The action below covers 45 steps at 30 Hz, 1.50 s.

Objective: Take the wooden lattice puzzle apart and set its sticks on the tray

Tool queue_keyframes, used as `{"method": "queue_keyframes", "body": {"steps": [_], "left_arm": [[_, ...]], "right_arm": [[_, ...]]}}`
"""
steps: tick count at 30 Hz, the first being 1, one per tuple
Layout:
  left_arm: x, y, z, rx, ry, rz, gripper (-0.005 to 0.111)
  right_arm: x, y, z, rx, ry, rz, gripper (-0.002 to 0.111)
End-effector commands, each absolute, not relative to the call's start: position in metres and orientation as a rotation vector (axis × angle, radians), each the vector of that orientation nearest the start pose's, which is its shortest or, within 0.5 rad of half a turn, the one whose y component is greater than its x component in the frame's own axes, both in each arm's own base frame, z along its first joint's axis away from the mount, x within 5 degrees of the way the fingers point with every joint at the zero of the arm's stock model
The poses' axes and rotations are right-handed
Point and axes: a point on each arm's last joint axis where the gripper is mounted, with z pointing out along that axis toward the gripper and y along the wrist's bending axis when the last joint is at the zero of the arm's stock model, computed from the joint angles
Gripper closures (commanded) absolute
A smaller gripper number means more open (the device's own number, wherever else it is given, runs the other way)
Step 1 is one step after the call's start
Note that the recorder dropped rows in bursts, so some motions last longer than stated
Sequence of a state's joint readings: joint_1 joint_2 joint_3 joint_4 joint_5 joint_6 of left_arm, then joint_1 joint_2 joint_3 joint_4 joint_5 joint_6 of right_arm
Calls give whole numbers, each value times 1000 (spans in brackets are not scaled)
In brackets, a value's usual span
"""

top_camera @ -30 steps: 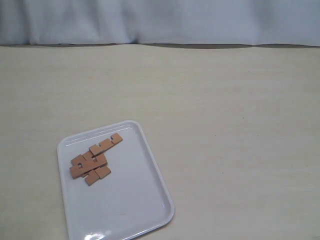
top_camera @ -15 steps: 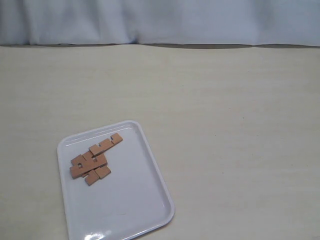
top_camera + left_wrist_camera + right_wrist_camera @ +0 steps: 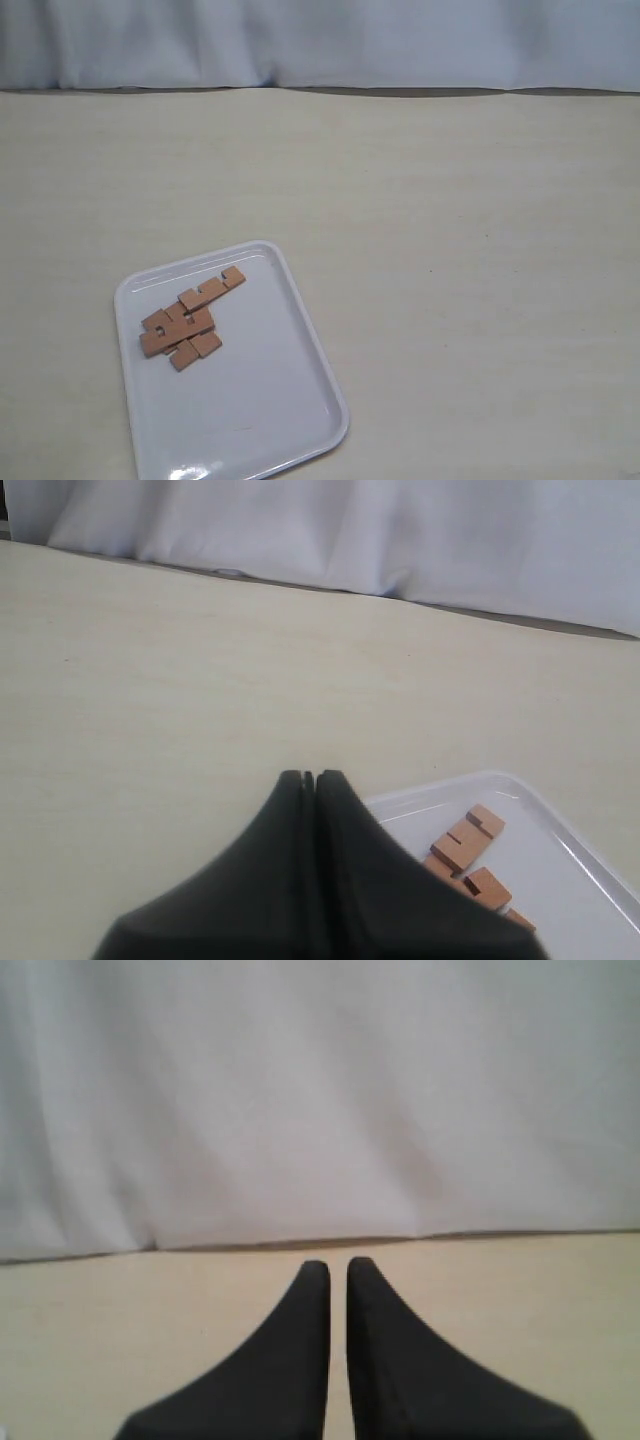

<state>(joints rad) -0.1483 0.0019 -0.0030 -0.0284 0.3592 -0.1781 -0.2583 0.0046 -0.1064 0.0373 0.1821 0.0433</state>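
Sticks heaped on white tray on the bench, left end effector and right end effector both closed, empty

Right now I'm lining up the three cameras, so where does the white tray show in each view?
Exterior view: tray at lower left, sticks lying on it.
Left wrist view: in the picture's lower right, partly hidden by the left gripper.
Right wrist view: not in it.
Shared landmark: the white curtain along the table's far edge, seen in all three.
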Motion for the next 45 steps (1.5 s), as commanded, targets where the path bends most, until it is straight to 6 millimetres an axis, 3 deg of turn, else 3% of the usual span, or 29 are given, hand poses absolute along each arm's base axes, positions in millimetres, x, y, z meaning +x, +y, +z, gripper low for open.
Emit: {"method": "queue_keyframes", "body": {"steps": [1, 2, 23, 45], "left_arm": [[53, -9, 182, -50, 1836, -261, 107], [53, -9, 182, -50, 1836, -261, 107], [53, -9, 182, -50, 1836, -261, 107], [53, -9, 182, -50, 1836, -261, 107]], "right_arm": [[54, -15, 202, 253, 1587, -164, 102], [54, -15, 197, 250, 1648, -174, 102], [53, -13, 188, 311, 1734, -104, 102], [53, -13, 188, 315, 1740, -99, 102]]}}
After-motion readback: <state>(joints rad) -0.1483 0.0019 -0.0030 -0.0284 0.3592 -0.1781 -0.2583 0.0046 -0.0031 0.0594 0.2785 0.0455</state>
